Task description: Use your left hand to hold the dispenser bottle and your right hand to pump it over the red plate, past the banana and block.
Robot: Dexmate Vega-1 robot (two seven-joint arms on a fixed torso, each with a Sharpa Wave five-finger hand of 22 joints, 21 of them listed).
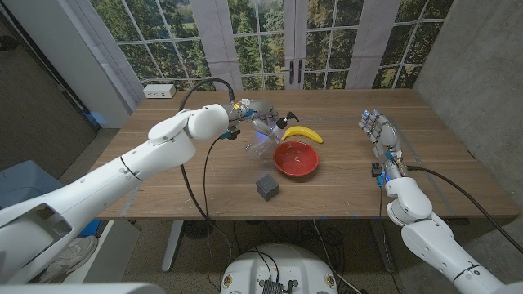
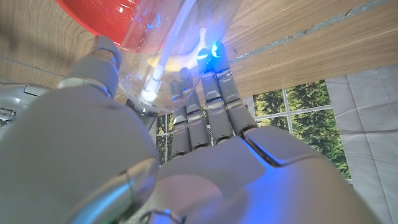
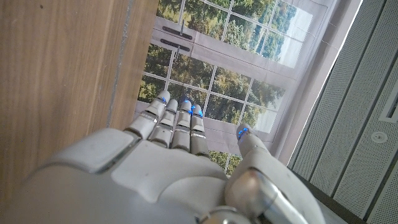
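My left hand point(image 1: 247, 116) grips the clear dispenser bottle point(image 1: 263, 135) and holds it tilted above the table, just behind the red plate point(image 1: 295, 158). The bottle's black pump head point(image 1: 282, 123) points toward the yellow banana point(image 1: 303, 133), which lies at the plate's far rim. A dark grey block point(image 1: 267, 187) sits in front of the plate. In the left wrist view, my left hand point(image 2: 186, 155) wraps its fingers point(image 2: 214, 93) around the clear bottle point(image 2: 158, 56), with the red plate point(image 2: 102, 18) beyond. My right hand point(image 1: 378, 131) stays far to the right, fingers straight and apart, holding nothing; in its wrist view the right hand point(image 3: 168, 162) reaches along the wooden table point(image 3: 62, 74).
A white box point(image 1: 159, 91) sits at the table's back left corner. A black cable point(image 1: 192, 175) loops down from my left arm across the front of the table point(image 1: 163, 184). Bare wood lies between the plate and my right hand. Windows stand behind the table.
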